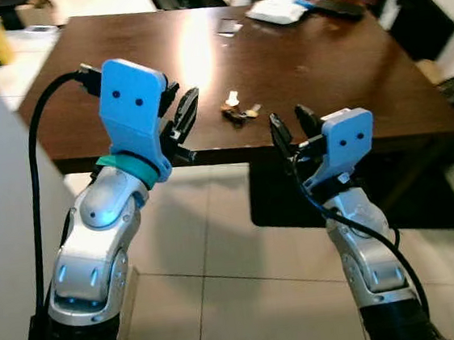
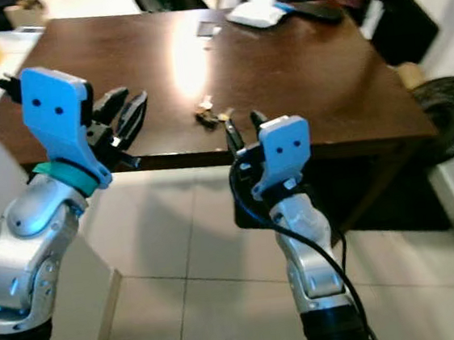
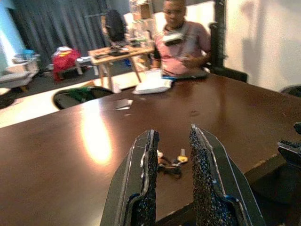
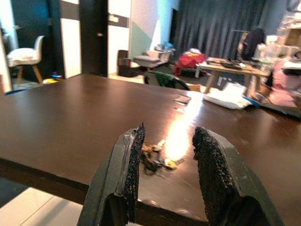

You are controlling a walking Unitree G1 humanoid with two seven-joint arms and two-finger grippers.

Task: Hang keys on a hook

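Right gripper [image 1: 289, 127] open, hovering at table [image 1: 338, 69] edge, just short of keys [image 1: 240, 112] lying near that edge. Left gripper [image 1: 179, 114] also open, raised alongside. My worry: low approach clips the edge, or fingers nudge keys off.

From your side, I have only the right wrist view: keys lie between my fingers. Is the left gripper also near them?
Observer: Yes. The left gripper is raised at the table edge, open, aimed at the keys.
Operator: Is my right gripper over the table?
Observer: Not yet. The right gripper sits at the near edge, short of the keys.
Operator: Anyone close by?
Observer: A person sits at the far side, behind a white object.
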